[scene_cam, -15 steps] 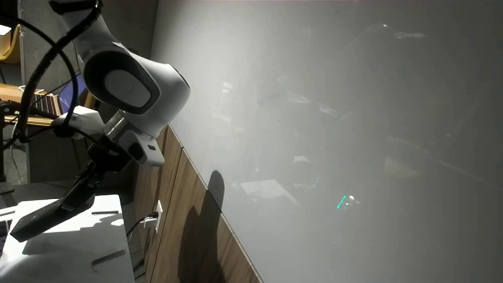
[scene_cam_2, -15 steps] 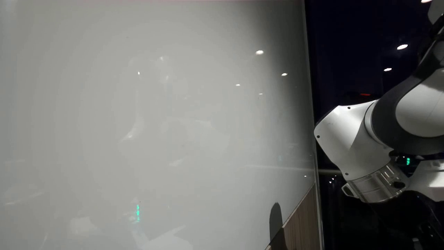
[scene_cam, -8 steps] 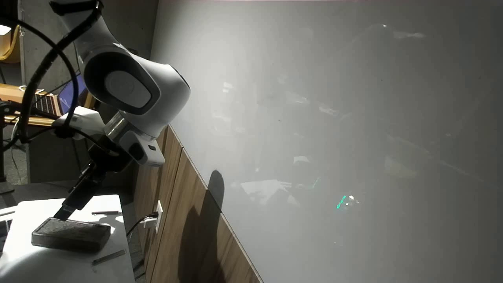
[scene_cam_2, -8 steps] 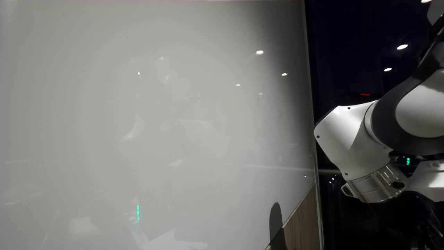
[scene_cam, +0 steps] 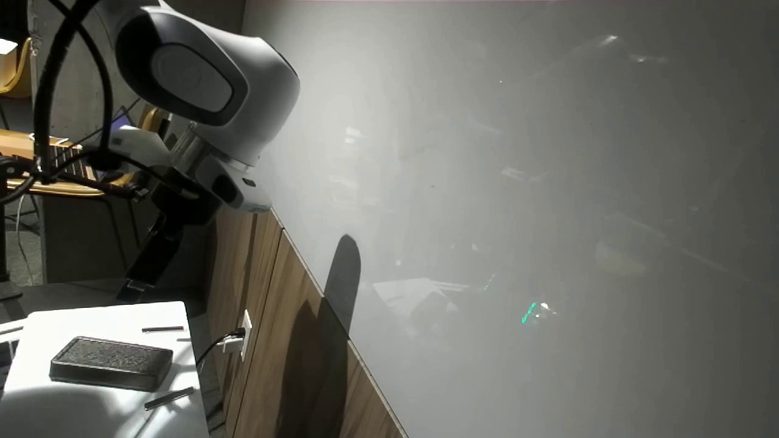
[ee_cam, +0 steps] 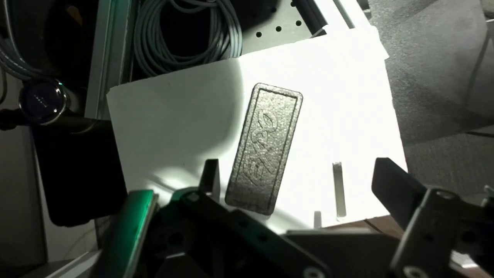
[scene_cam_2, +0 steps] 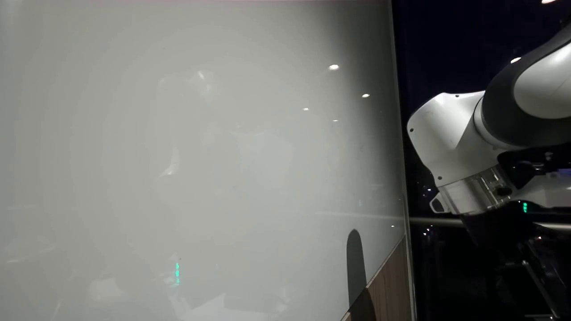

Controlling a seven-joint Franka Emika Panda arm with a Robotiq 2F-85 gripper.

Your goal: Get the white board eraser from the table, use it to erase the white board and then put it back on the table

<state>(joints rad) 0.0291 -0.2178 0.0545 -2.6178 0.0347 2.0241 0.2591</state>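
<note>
While the pincer (ee_cam: 296,166) gapes, the table (scene_cam: 115,319) bears the eraser (scene_cam: 111,363).

I get spot reflections (scene_cam_2: 333,67) on the board (scene_cam_2: 200,147) in both exterior views, a shadow (scene_cam_2: 355,263) crossing its lower edge. Lower than it, the table (scene_cam: 115,320) glares white in patches; beside the board, an exterior view goes nearly black.

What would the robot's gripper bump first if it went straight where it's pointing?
Probably the whiteboard eraser, ahead of the open gripper in the wrist view. Depth is unclear, so the white table might come first.
</note>
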